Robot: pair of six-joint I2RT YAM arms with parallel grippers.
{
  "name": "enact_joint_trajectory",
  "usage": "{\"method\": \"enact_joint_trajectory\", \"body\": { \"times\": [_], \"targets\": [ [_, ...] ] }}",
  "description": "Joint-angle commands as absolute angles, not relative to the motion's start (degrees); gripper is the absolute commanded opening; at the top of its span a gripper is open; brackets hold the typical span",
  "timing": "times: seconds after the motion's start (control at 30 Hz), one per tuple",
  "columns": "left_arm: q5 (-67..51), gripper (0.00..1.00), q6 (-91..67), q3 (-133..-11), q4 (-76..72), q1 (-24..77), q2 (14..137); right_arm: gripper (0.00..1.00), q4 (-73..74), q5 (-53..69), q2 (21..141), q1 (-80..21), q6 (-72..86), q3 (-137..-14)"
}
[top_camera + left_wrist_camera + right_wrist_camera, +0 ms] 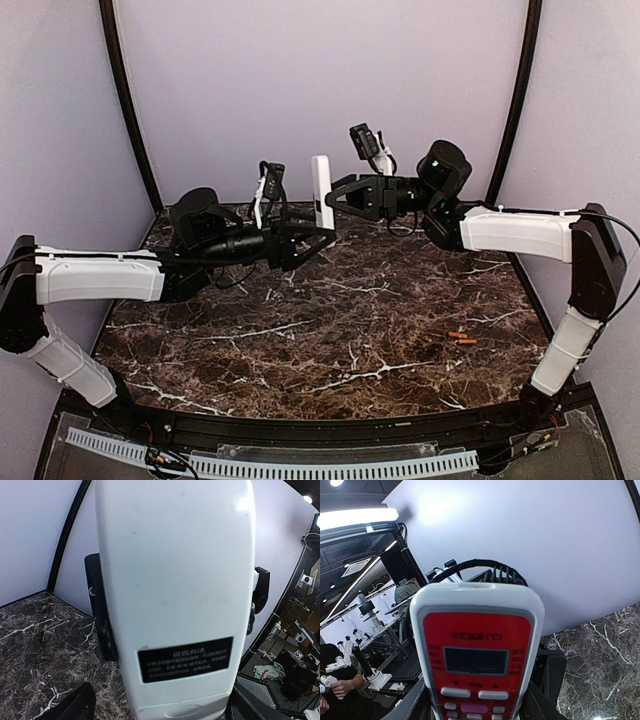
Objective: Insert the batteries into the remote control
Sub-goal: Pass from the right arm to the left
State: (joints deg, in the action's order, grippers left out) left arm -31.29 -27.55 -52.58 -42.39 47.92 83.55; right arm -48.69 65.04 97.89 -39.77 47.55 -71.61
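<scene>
Remote control (322, 190) in right end effector (334, 197).

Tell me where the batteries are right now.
In the top view, the batteries lie side by side on the marble table, right of centre, near the right arm base, apart from the raised remote control.

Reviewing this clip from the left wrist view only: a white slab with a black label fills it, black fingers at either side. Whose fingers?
Observer: They belong to the right gripper, which clamps the flat white rectangular remote control upright above the dark marble table.
Operator: What is on its front?
Observer: A red upper face with a small dark screen and buttons, seen from the right wrist.
Operator: Where are the batteries?
Observer: Two small orange-copper cylindrical batteries lie on the table near the right arm, untouched.
</scene>
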Motion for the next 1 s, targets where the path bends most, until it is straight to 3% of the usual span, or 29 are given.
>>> {"method": "enact_joint_trajectory", "body": {
  "times": [0.0, 0.3, 0.37, 0.57, 0.63, 0.8, 0.97],
  "targets": [
    [-33.7, 0.85, -29.2, -54.2, -45.8, 48.3, 84.2, 0.20, -51.9, 66.1, 98.7, -40.3, 48.8, -73.0],
    [-35.2, 0.57, -30.8, -54.6, -48.4, 48.3, 85.4, 0.20, -45.4, 65.5, 96.7, -40.2, 43.6, -72.0],
    [-35.1, 0.50, -30.8, -54.5, -48.6, 48.3, 85.4, 0.28, -42.4, 65.2, 95.6, -40.1, 41.6, -71.7],
    [-34.9, 0.33, -31.3, -53.7, -48.0, 48.3, 85.2, 0.76, -27.4, 61.1, 87.6, -37.2, 33.1, -67.9],
    [-35.2, 0.31, -31.3, -53.5, -47.2, 48.2, 85.3, 0.83, -18.7, 58.3, 83.9, -35.2, 28.8, -66.6],
    [-34.7, 0.28, -31.3, -52.9, -44.4, 48.1, 85.7, 0.86, 5.1, 47.8, 74.2, -29.1, 20.3, -62.6],
    [-34.0, 0.28, -31.8, -52.2, -42.9, 47.6, 86.1, 0.83, 33.8, 29.4, 69.3, -24.7, 12.2, -63.9]
  ]
}}
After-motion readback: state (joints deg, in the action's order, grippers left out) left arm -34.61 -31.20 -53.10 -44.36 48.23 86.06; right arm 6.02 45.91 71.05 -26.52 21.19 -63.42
